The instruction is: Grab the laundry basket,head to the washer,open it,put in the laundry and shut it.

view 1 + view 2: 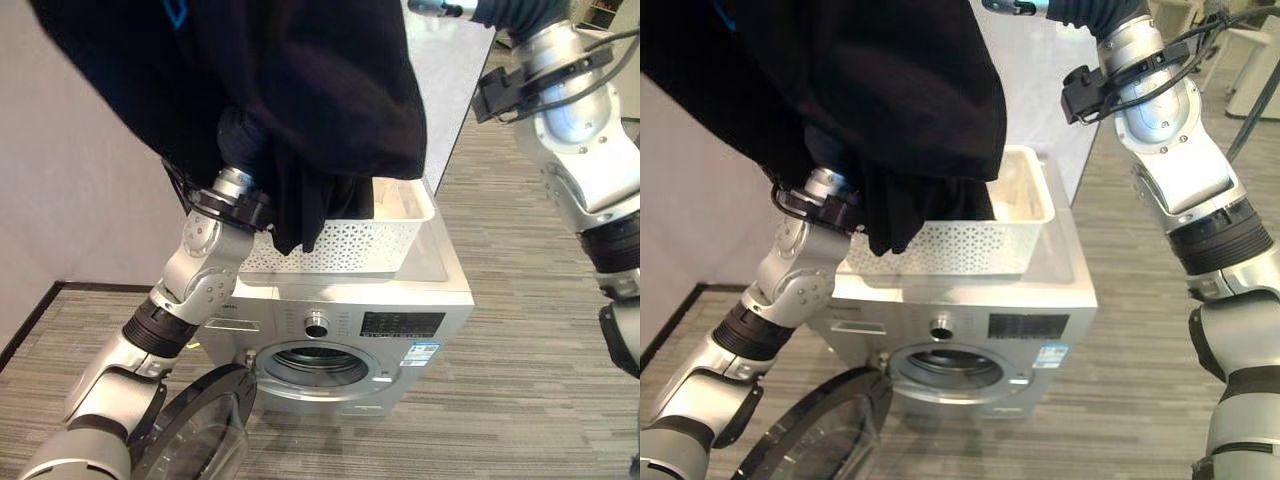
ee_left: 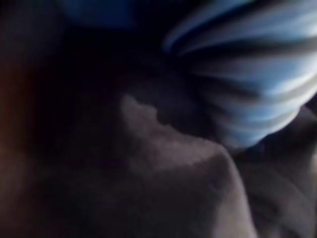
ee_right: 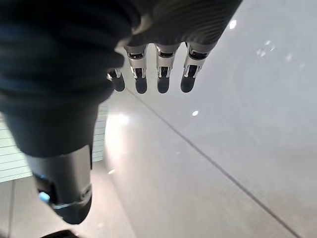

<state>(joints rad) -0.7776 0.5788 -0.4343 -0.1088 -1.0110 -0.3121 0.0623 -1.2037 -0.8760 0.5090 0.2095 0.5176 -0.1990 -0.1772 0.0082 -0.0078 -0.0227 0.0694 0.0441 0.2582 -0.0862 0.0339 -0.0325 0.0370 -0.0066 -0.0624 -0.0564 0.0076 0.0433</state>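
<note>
A large black garment [image 1: 300, 90] hangs high over the white perforated laundry basket [image 1: 360, 245], which stands on top of the silver washer [image 1: 420, 300]. My left hand [image 1: 243, 140] is raised inside the garment, with just its dark ribbed cover [image 2: 247, 74] showing amid dark cloth. The garment's lower folds dangle into the basket's left end. The washer's round door [image 1: 195, 430] stands swung open at the lower left, and the drum opening [image 1: 315, 362] is exposed. My right hand [image 3: 158, 74] is lifted high beside the washer's right, fingers straight and holding nothing.
A pale wall [image 1: 70, 200] runs behind and left of the washer, with a dark baseboard [image 1: 30, 320] at the floor. Grey plank flooring [image 1: 520, 400] spreads to the right and front. White furniture [image 1: 1252, 60] stands at the far right.
</note>
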